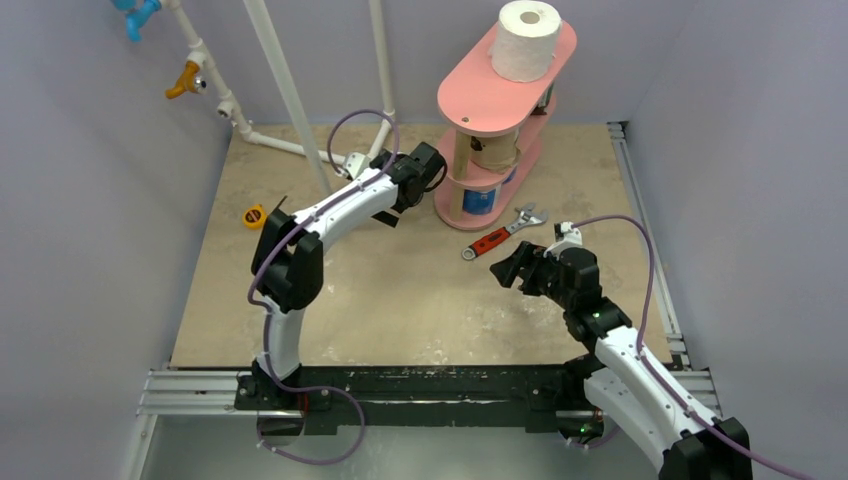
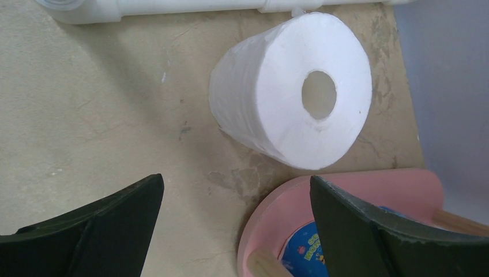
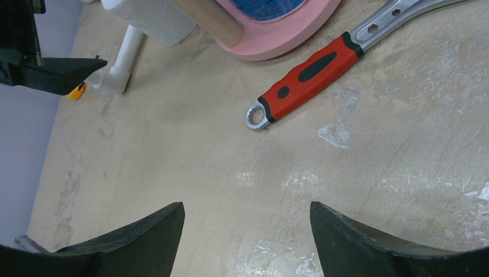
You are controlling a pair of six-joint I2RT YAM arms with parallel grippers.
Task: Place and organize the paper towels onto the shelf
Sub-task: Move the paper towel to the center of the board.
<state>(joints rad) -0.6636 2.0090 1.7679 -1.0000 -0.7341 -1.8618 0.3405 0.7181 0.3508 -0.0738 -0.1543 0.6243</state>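
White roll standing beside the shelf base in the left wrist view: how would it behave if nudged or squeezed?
The white roll stands on its flat end, so a nudge would probably slide or tip it. Its paper surface looks soft and slightly wrinkled, so a firm squeeze would likely dent it. With its hollow core, it is probably light.

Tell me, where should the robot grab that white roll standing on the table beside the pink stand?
Probably across the curved wall of the white roll, one finger on each side. Its holed end faces the open left gripper, so come straight on from there, keeping clear of the pink shelf close beside it.
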